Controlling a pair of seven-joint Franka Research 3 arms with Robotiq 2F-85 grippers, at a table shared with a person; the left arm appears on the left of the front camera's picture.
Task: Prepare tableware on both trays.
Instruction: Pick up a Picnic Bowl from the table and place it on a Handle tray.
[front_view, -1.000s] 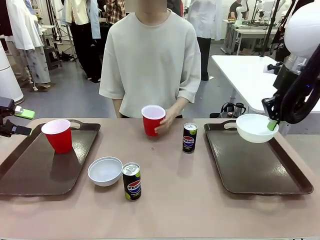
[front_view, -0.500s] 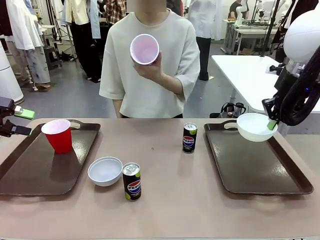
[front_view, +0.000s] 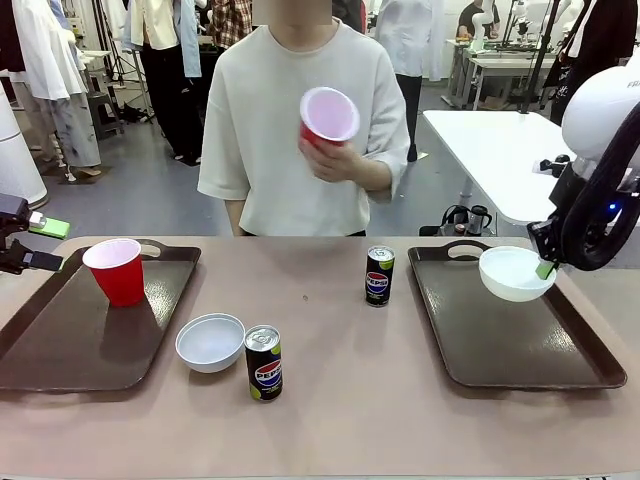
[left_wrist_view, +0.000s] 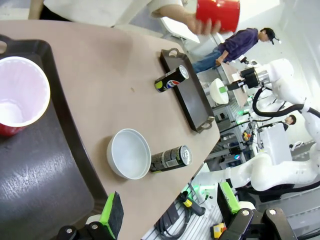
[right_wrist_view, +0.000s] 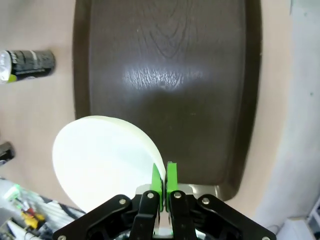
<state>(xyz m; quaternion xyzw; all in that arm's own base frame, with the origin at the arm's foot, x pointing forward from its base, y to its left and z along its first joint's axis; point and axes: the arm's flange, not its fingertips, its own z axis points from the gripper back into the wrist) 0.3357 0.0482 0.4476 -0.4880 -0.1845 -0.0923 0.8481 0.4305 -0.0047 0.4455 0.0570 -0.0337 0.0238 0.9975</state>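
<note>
Right pincer clamps the white bowl by its rim, mouth up, over the right tray. From the right wrist, green pads pinch that rim. Left pincer stands apart.

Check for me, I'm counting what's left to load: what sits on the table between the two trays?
In the front view: a white bowl, the near Pepsi can beside it, and the far Pepsi can close to the right tray.

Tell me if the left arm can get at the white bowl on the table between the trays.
Probably yes. The left claw is open and empty beside the left tray, and the bowl sits on bare table just past that tray's edge. Only the can close beside it crowds one side.
</note>
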